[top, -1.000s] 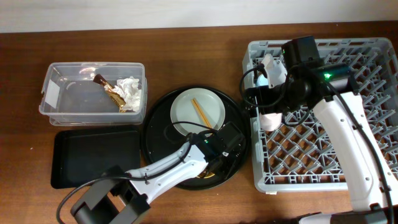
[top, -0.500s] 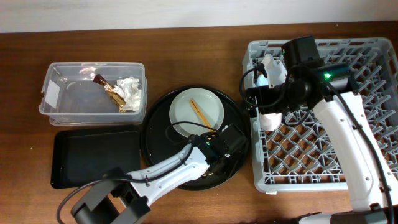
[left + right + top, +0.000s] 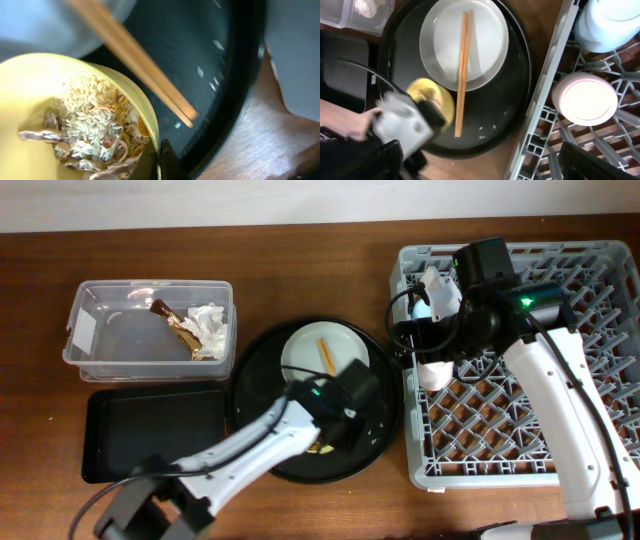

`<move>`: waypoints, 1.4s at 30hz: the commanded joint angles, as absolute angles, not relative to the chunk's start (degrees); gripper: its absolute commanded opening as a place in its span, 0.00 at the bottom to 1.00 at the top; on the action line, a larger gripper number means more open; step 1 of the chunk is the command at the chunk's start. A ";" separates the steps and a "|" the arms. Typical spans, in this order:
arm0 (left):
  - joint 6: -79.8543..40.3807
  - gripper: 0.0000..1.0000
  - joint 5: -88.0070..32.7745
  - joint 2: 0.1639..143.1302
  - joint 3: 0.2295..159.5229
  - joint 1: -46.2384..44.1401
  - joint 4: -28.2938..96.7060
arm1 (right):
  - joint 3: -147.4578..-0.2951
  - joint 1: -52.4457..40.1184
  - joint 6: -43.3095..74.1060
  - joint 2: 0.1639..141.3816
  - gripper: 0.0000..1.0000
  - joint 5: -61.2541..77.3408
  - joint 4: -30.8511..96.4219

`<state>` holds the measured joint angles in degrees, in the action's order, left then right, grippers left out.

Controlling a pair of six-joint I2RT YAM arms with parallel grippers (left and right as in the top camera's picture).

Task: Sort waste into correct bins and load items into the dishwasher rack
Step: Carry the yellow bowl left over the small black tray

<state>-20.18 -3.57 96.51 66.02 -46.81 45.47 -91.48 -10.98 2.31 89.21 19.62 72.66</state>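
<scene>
My left gripper (image 3: 162, 162) is shut on the rim of the yellow bowl (image 3: 30, 100), which holds beige flaky food scraps (image 3: 85, 125). It is over the large round black tray (image 3: 380, 445), near its front (image 3: 340, 415). The wooden chopsticks (image 3: 324, 355) lie on the white plate (image 3: 300, 365). My right gripper (image 3: 430, 340) is open and empty above the left side of the grey rack (image 3: 520, 430), beside the upturned pink cup (image 3: 585, 97) and the light-blue cup (image 3: 610, 20). The clear tub (image 3: 100, 355) holds the tissues (image 3: 212, 325) and the wrapper (image 3: 180, 330).
The shallow black rectangular tray (image 3: 150, 430) lies in front of the clear tub, left of the round tray. The rack's left wall (image 3: 545, 115) stands close to the round tray's right rim. Bare wooden table shows along the back.
My left gripper has moved left and slightly back over the round tray with the yellow bowl in it. The chopsticks have shifted a little on the plate. The right arm has not moved.
</scene>
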 commanded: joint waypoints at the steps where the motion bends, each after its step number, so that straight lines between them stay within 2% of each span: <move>1: -20.08 0.00 -2.52 90.30 66.72 -41.98 48.88 | -91.24 -11.29 1.74 89.41 0.98 20.12 72.64; 9: -19.66 0.00 -2.37 83.00 66.72 -36.03 53.25 | -91.24 -11.29 1.74 89.41 0.98 20.12 72.64; 16: -19.70 0.01 4.95 79.66 66.72 -30.24 58.50 | -91.24 -11.29 1.74 89.41 0.98 20.12 72.64; 32: -19.90 0.01 2.15 75.26 66.67 -11.97 62.24 | -91.24 -11.29 1.74 89.41 0.98 20.12 72.64; 42: -19.29 0.01 -1.69 66.85 64.23 1.83 61.52 | -91.24 -11.29 1.74 89.41 0.98 20.12 72.64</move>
<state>-20.16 0.84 70.72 65.80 -2.15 62.08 -91.48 -10.98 2.33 89.21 19.62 72.66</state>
